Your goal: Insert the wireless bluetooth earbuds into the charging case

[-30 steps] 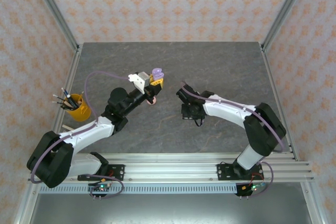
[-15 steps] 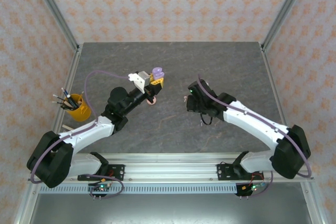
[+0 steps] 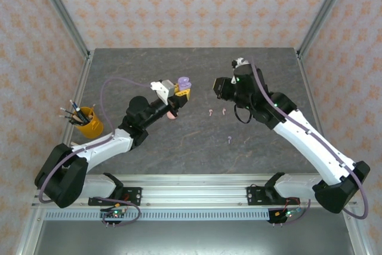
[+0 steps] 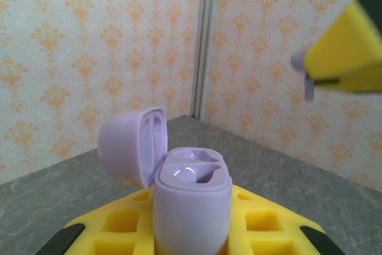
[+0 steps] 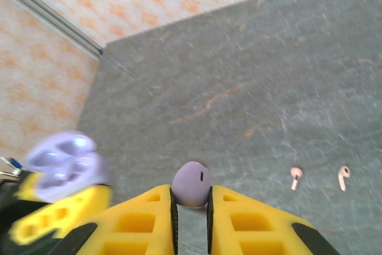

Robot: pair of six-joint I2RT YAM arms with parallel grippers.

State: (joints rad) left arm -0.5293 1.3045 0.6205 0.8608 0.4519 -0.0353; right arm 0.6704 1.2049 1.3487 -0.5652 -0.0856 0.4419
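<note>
1. The left gripper (image 3: 179,90) is clamped narrowly on the lilac charging case (image 4: 192,204). It holds the case upright off the table (image 3: 268,64) with the lid (image 4: 128,144) swung open toward 11 o'clock, so both sockets face up for loading.
2. The right gripper (image 5: 191,198) pinches a lilac earbud (image 5: 191,184) by its head, the stem poking free, probably so it can go in stem-first.
3. In the top view that gripper hangs at 3 o'clock of the case, near but apart. Closing the gap looks like the next move.
4. Two pink earbuds (image 3: 210,112) lie on the table at 6 o'clock of the right gripper, with a second lilac earbud (image 3: 230,141) further toward 6, awaiting their turn.
</note>
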